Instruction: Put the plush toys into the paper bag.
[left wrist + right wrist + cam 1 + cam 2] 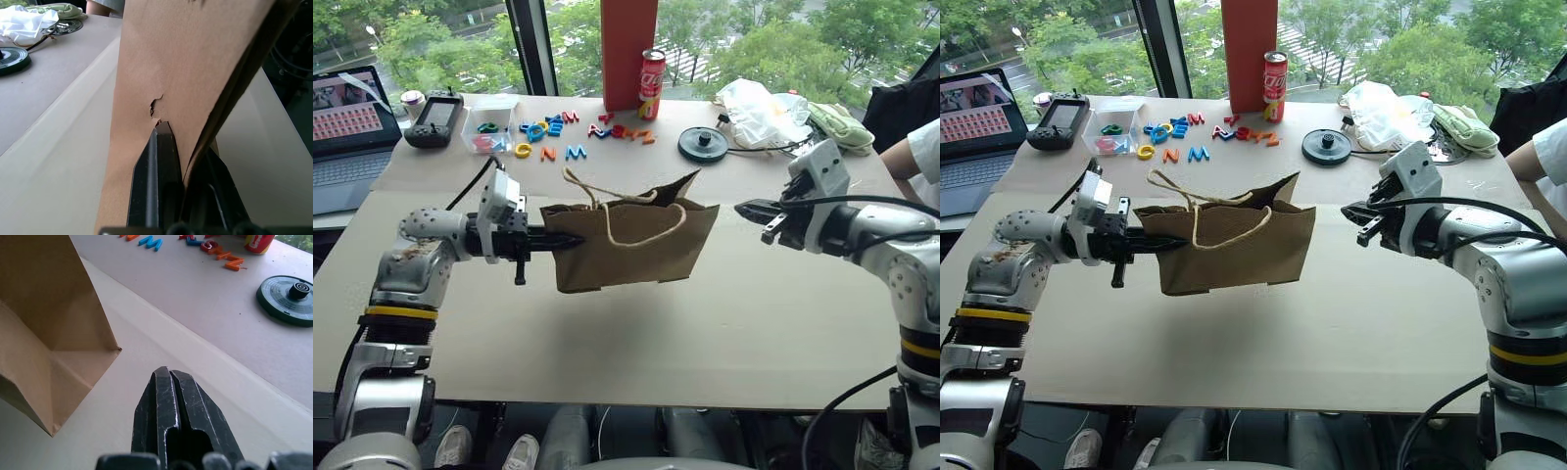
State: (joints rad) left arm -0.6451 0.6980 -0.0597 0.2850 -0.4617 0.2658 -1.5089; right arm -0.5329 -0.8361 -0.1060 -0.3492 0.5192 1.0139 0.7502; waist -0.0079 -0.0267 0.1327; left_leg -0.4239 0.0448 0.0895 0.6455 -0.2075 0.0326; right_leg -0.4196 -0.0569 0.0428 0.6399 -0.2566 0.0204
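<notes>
The paper bag (631, 240) hung above the bench (705, 323), pinched by the left hand (570, 239); right hand (751, 208) closed, empty; toys unseen, presumably inside.

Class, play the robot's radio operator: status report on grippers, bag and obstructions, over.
Left gripper shut on the paper bag, holding it above the table. Right gripper shut, empty, beside the bag. Small tear in the paper by the fingertip. Nothing blocking, over.
</notes>
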